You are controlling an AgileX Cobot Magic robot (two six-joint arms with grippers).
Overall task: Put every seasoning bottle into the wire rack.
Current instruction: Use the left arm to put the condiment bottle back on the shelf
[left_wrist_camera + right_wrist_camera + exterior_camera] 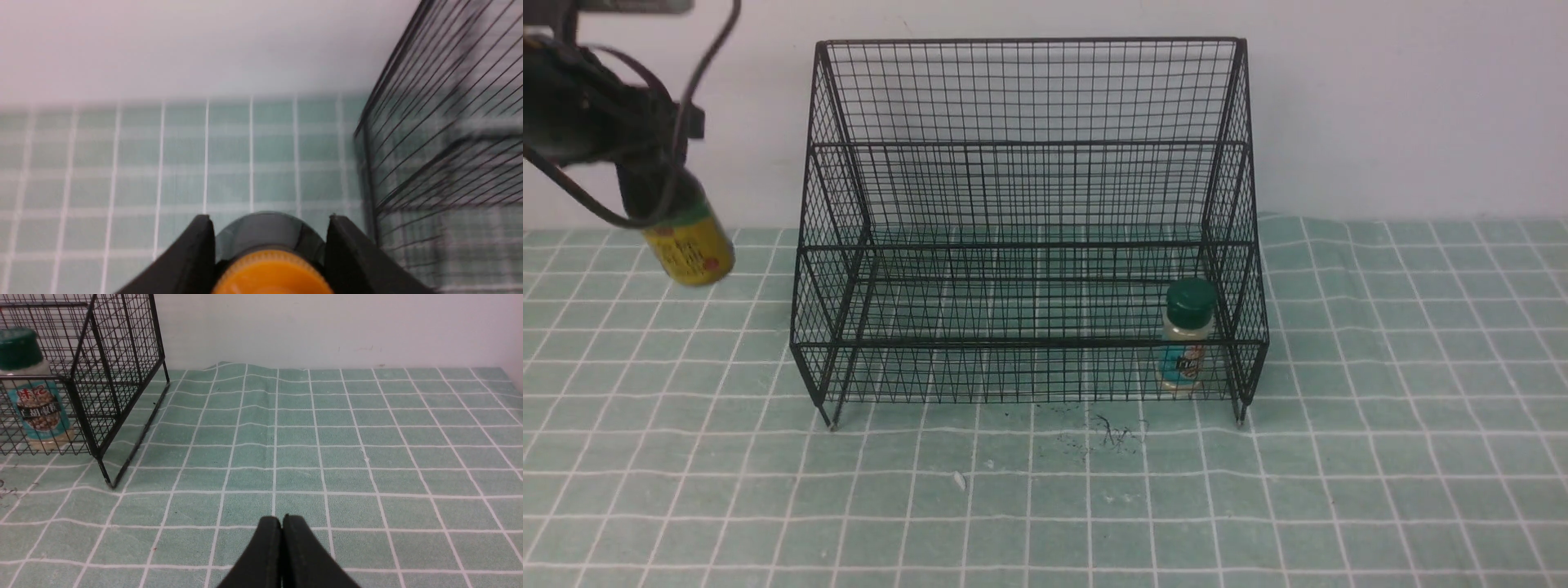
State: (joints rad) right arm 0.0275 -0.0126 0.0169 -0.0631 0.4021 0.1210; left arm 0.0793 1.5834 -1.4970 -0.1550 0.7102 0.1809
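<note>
Front view: wire rack [1029,144] beside bottle [689,245]

Front cam square-on to rack [1029,245] — wrist cams see its sides

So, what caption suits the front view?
Left arm holds the sauce bottle aloft beside the wire rack; the shaker jar stands inside.

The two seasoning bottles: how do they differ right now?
Place: the dark-sauce bottle hangs in the left gripper outside the wire rack, on its left; the shaker jar stands inside the rack's front right corner.
Pose: the sauce bottle is tilted; the jar is upright.
Top: the sauce bottle has an orange cap, the jar a dark green lid.
Both carry printed labels.
</note>
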